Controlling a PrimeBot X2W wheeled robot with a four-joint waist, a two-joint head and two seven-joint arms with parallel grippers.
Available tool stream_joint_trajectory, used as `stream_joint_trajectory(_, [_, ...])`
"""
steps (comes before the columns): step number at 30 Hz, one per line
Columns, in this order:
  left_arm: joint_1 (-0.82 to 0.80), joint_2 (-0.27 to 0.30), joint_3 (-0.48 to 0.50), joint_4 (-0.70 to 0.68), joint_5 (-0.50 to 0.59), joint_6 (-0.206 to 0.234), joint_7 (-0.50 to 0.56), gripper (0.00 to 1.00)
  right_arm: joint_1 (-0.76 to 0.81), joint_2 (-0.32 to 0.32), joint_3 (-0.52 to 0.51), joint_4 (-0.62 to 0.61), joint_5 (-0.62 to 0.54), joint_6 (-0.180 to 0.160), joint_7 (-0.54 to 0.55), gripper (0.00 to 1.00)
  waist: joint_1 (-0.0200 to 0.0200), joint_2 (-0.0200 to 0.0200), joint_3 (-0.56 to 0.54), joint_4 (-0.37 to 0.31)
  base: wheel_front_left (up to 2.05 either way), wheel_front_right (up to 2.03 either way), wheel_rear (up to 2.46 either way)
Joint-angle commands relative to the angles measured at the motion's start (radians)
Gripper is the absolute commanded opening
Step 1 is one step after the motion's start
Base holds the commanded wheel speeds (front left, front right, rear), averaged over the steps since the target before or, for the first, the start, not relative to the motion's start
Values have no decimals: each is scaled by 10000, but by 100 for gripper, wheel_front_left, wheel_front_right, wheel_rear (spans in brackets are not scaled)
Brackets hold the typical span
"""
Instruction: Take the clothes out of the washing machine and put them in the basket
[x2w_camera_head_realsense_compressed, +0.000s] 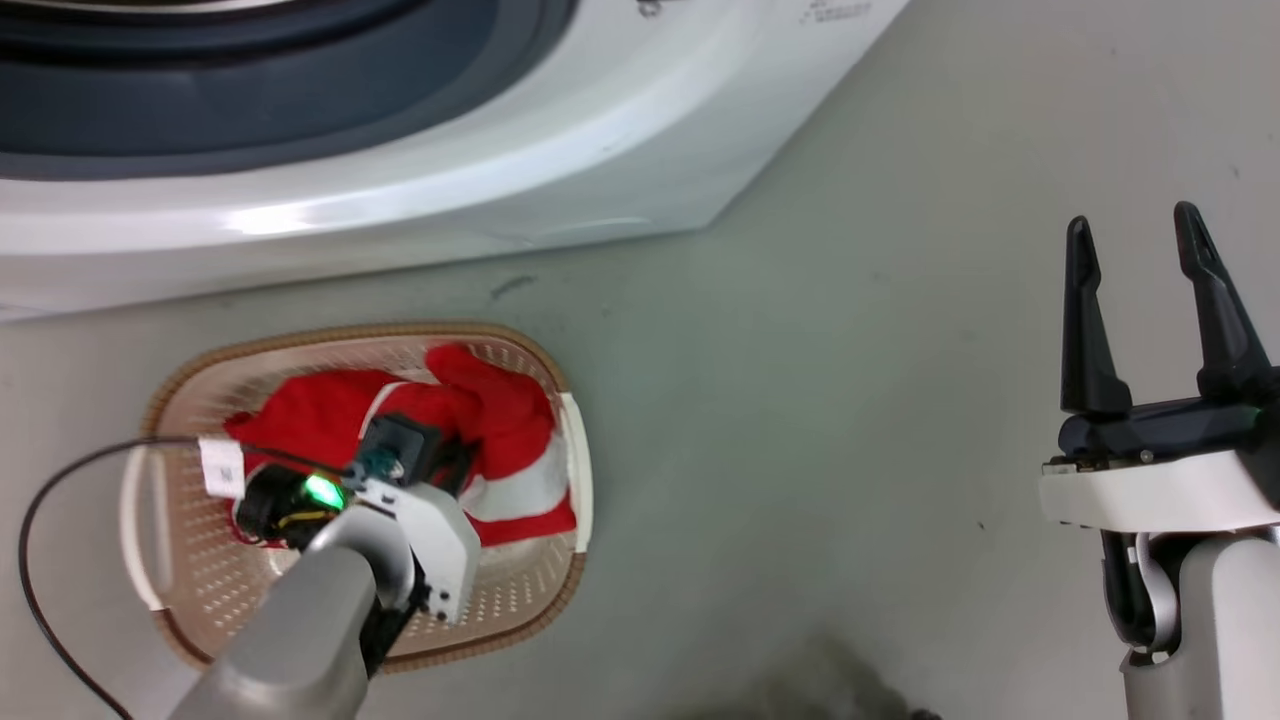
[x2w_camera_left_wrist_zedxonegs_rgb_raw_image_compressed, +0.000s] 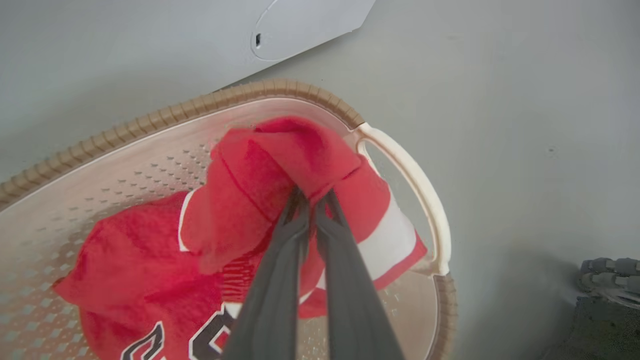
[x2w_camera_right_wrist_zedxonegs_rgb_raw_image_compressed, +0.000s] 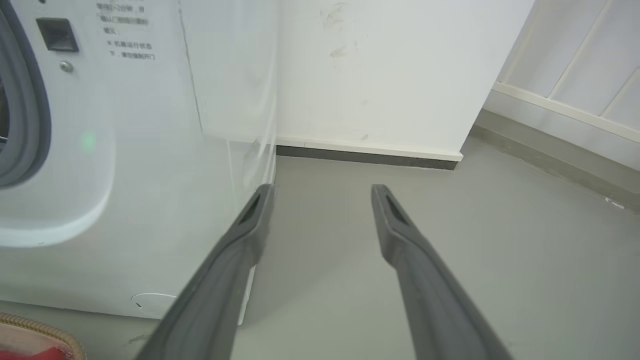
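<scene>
The cream basket (x2w_camera_head_realsense_compressed: 180, 600) with its brown rim (x2w_camera_left_wrist_zedxonegs_rgb_raw_image_compressed: 150, 117) stands on the floor in front of the white washing machine (x2w_camera_head_realsense_compressed: 420, 190). Two red clothes lie in it: one with black-and-white lettering (x2w_camera_left_wrist_zedxonegs_rgb_raw_image_compressed: 135, 295), one with white stripes (x2w_camera_head_realsense_compressed: 520, 480) (x2w_camera_left_wrist_zedxonegs_rgb_raw_image_compressed: 390, 225). My left gripper (x2w_camera_left_wrist_zedxonegs_rgb_raw_image_compressed: 312, 197) reaches down into the basket and is shut on a fold of the striped red garment (x2w_camera_left_wrist_zedxonegs_rgb_raw_image_compressed: 295, 155). In the head view its fingers are partly hidden behind the wrist (x2w_camera_head_realsense_compressed: 410, 500). My right gripper (x2w_camera_head_realsense_compressed: 1140, 240) (x2w_camera_right_wrist_zedxonegs_rgb_raw_image_compressed: 322, 192) hangs open over bare floor to the right, holding nothing.
The washing machine's grey door seal (x2w_camera_right_wrist_zedxonegs_rgb_raw_image_compressed: 25, 125) shows at the left of the right wrist view. A white wall with a dark skirting (x2w_camera_right_wrist_zedxonegs_rgb_raw_image_compressed: 365, 155) stands behind the floor. A black cable (x2w_camera_head_realsense_compressed: 40, 530) loops off my left arm. A dark wheeled base part (x2w_camera_left_wrist_zedxonegs_rgb_raw_image_compressed: 607, 300) sits lower right.
</scene>
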Motion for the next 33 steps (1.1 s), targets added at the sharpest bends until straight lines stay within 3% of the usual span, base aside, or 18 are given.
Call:
stream_joint_trajectory(1, [-252, 15, 29, 121, -44, -23, -70, 0, -155, 12, -24, -32, 29, -11, -16, 100, -2, 0, 663, -465, 0, 0, 0])
stream_joint_trajectory(13, [-2062, -277, 108, 2893, -441, -50, -488, 0, -557, 14, -15, -228, 267, -11, -16, 100, -2, 0, 1803, -907, 0, 0, 0])
stream_joint_trajectory(24, [-2767, -615, -93, 4352, -566, -62, -582, 0, -694, 12, 27, -235, 162, -11, -16, 100, -2, 0, 2052, -849, 0, 0, 0])
stream_joint_trajectory(25, [-2760, -656, -103, 4395, -579, -63, -660, 87, -696, 12, 17, -215, 153, -11, -18, 100, -2, 0, 2005, -832, 0, 0, 0])
stream_joint_trajectory(26, [-2734, -707, -108, 4437, -600, -63, -717, 100, -693, 12, 4, -199, 152, -11, -16, 100, -2, 0, 1947, -805, 0, 0, 0])
stream_joint_trajectory(33, [-2463, -971, -236, 4332, -664, -68, -1121, 100, -524, 11, -135, -33, -68, -11, -16, 100, -2, 0, 1022, -457, 0, 0, 0])
